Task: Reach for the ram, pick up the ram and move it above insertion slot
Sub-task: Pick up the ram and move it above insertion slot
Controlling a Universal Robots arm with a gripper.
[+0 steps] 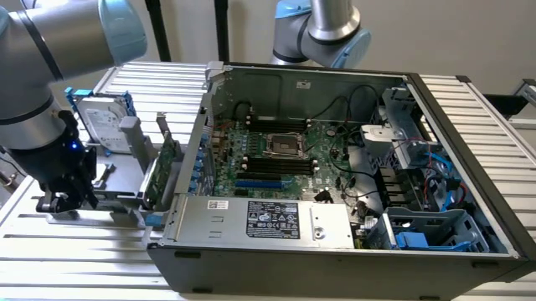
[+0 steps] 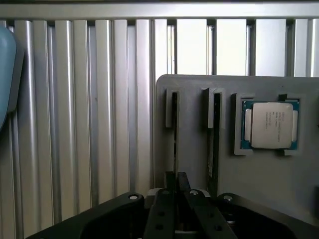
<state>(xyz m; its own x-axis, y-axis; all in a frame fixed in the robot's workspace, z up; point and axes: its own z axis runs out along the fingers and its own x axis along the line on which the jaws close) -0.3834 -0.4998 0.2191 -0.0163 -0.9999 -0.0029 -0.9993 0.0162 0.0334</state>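
Gripper is down at the grey holder, beside the open computer case. Jaws are nearly closed and appear to pinch the thin edge of the ram. It stands edge-on in the holder slot farther from the CPU, with a second stick slotted between them. Best bet: pull straight along the slot with no twist and a centred grip, so the ram doesn't bind or tilt.
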